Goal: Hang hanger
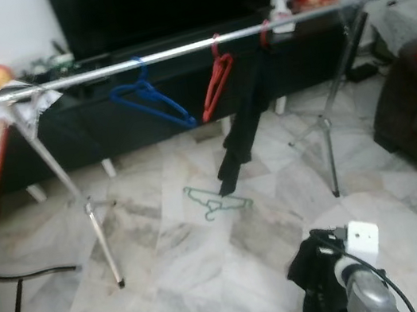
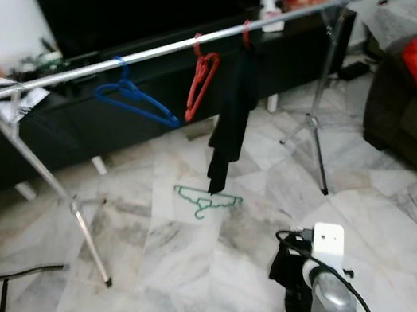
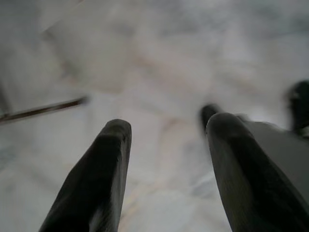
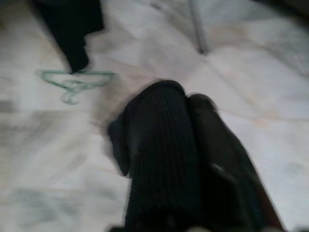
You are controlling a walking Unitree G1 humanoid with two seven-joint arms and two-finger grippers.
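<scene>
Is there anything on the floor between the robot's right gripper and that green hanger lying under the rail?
Nothing visible blocks it. The green hanger lies on bare marble floor, ahead of the right gripper. The hanging black garment ends just above the hanger's far side, so it may brush the gripper on approach.

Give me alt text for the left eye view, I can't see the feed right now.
A long silver clothes rail on tripod legs carries a blue plastic hanger, a red plastic hanger and a hanging black garment. A green wire hanger lies on the marble floor beneath. The right pincer holds black cloth low in front.
</scene>
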